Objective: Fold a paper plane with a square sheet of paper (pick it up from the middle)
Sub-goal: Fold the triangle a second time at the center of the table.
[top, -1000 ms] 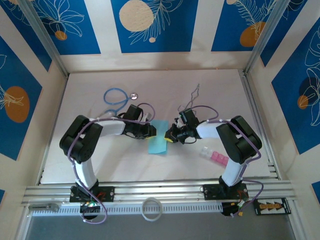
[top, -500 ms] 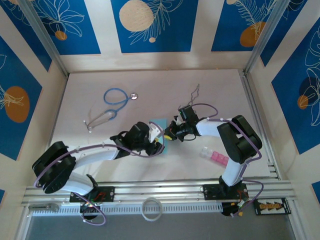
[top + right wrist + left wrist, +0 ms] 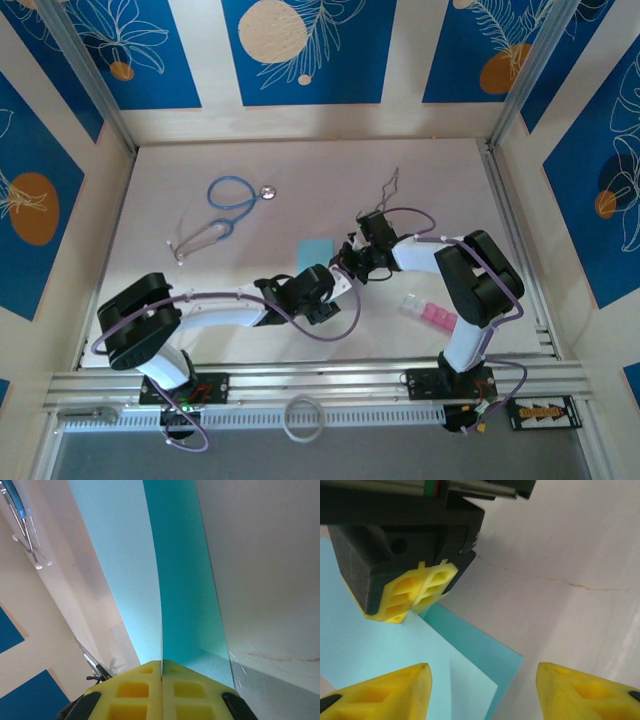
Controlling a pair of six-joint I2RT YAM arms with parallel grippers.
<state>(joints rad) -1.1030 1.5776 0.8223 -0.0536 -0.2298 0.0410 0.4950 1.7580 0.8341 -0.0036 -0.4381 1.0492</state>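
The square sheet of paper [image 3: 315, 249] is light turquoise and lies mid-table, folded over itself so that two layers show [image 3: 375, 650]. My right gripper [image 3: 346, 266] is shut on its right edge; in the right wrist view the sheet [image 3: 175, 580] rises edge-on out of the closed yellow fingertips [image 3: 161, 667]. My left gripper [image 3: 333, 288] sits just near of the paper, open, and its yellow fingertips [image 3: 482, 692] straddle the sheet's corner without touching it. The right gripper's fingers [image 3: 417, 592] show ahead of it in the left wrist view. A paper plane is out of view.
A blue-tubed stethoscope [image 3: 232, 195] lies at the back left. A thin bent wire [image 3: 390, 188] is behind the right arm. Pink and clear plastic blocks [image 3: 430, 312] sit near the right arm's elbow. A white ring [image 3: 303, 417] rests on the front rail.
My left arm has swung from the paper's left side round to its near side, and its gripper has opened. The paper still lies in about the same place. The right gripper has kept its grip.
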